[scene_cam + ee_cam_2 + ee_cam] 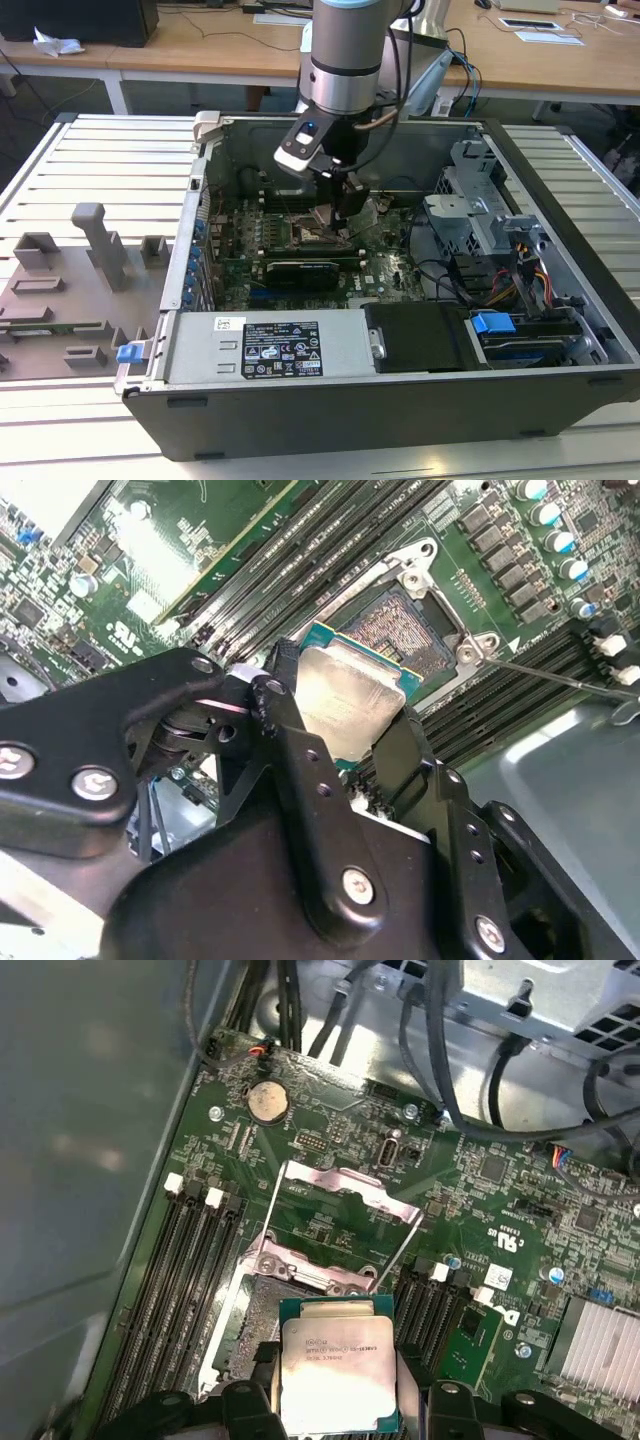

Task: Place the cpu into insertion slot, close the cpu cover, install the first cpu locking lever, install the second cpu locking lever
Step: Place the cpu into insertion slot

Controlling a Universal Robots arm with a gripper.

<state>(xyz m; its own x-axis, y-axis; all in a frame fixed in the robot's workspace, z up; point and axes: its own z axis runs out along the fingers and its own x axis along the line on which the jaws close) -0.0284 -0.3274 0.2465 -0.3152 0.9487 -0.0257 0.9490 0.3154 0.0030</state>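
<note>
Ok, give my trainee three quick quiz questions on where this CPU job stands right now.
1. True or false: the cpu already sits in the insertion slot.
2. What is the end effector gripping?
3. The cpu cover is: A) shut over the slot, B) swung open, C) lying off the board.
Key: 1 false; 2 the cpu; 3 B.

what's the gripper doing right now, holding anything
The gripper is shut on the cpu, just over the insertion slot.
</note>
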